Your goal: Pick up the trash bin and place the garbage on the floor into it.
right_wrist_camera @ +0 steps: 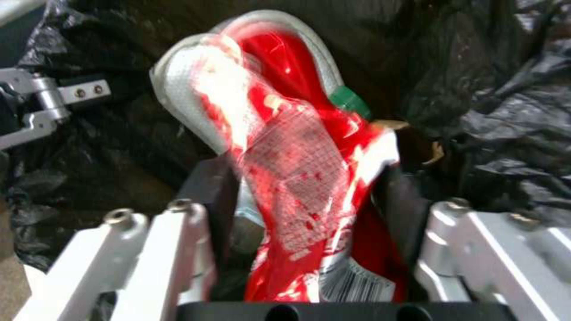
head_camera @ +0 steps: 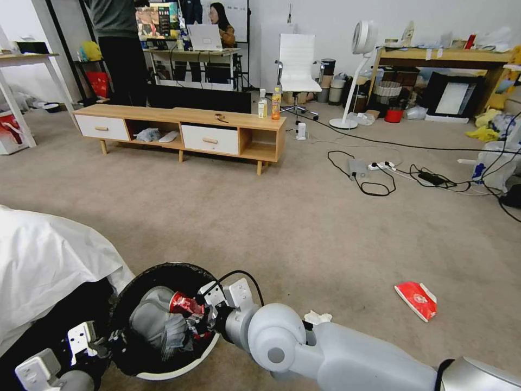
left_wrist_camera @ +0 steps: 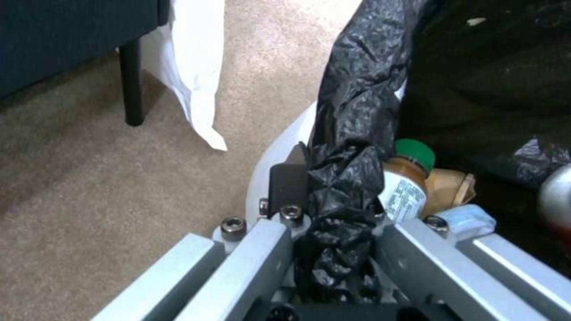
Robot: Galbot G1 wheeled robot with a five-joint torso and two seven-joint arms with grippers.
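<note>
— Red can [right_wrist_camera: 285, 178]: where is it?
— I'm pinching it in my right fingers [right_wrist_camera: 309, 214] over the bin [head_camera: 163, 320], whose rim my left fingers [left_wrist_camera: 333, 214] are clamping. Releasing is next; a packet [head_camera: 417, 298] is waiting on the floor.

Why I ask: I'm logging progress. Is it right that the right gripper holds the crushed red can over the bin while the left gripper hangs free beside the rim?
Not quite. The left gripper is clamped on the trash bin rim and its black liner, as the left wrist view shows. The right gripper does hold the crushed red can over the bin.
</note>
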